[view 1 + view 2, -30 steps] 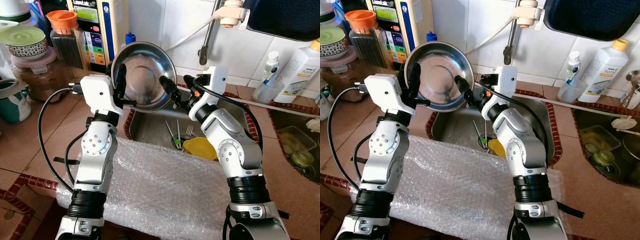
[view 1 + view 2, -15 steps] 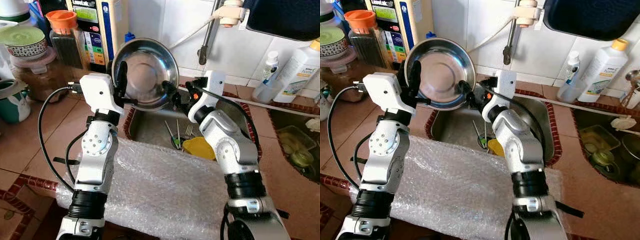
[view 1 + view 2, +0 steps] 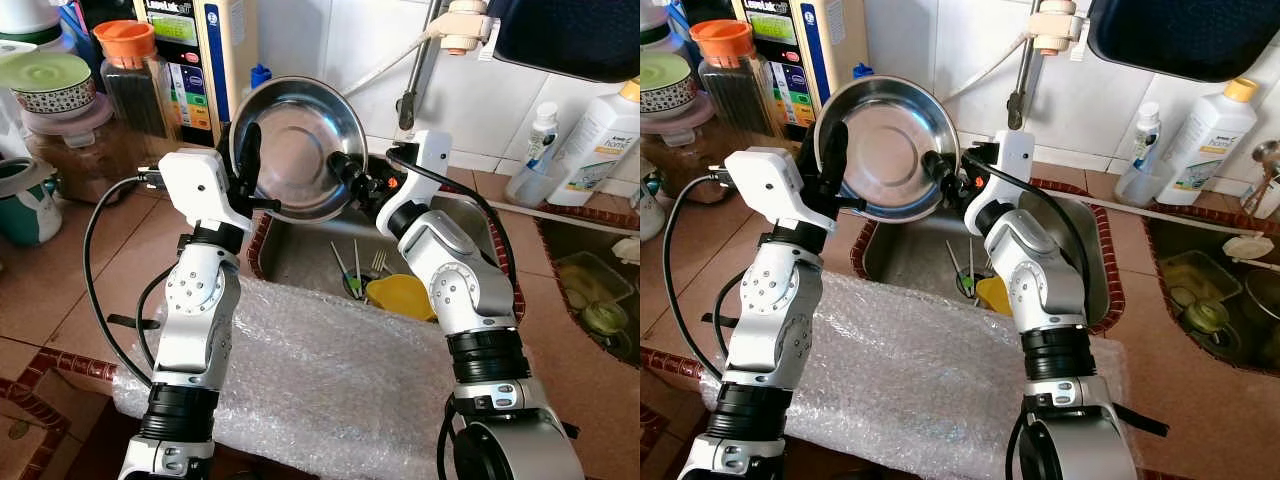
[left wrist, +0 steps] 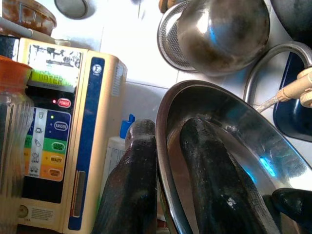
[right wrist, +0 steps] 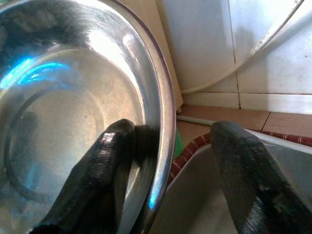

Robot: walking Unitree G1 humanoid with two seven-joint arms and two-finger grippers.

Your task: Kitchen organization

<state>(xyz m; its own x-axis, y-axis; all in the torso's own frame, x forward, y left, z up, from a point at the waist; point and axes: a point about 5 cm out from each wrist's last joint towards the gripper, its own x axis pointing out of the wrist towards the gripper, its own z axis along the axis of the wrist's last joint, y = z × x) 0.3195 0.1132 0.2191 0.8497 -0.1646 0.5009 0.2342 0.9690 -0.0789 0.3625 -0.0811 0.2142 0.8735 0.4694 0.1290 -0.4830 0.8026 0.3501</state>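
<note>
A round steel bowl (image 3: 300,145) hangs tilted on edge above the back left corner of the sink, its hollow facing me. My left gripper (image 3: 247,160) is shut on the bowl's left rim; in the left wrist view one finger (image 4: 131,185) lies behind the bowl (image 4: 229,146) and the other inside it. My right gripper (image 3: 352,180) is open astride the right rim. In the right wrist view one finger (image 5: 109,161) rests against the bowl's (image 5: 73,112) inner wall, while the other (image 5: 243,180) stands well clear outside it.
Below lies the sink (image 3: 300,255) with cutlery (image 3: 355,270) and a yellow dish (image 3: 400,295). Bubble wrap (image 3: 320,370) covers the counter in front. A water purifier (image 3: 190,60) and jars (image 3: 130,70) stand at the back left; a tap (image 3: 415,70) and a detergent bottle (image 3: 595,135) stand at the right.
My right gripper has moved in to the bowl's right rim, with one finger now inside it. The bowl has kept about the same height and tilt. The left gripper keeps its hold.
</note>
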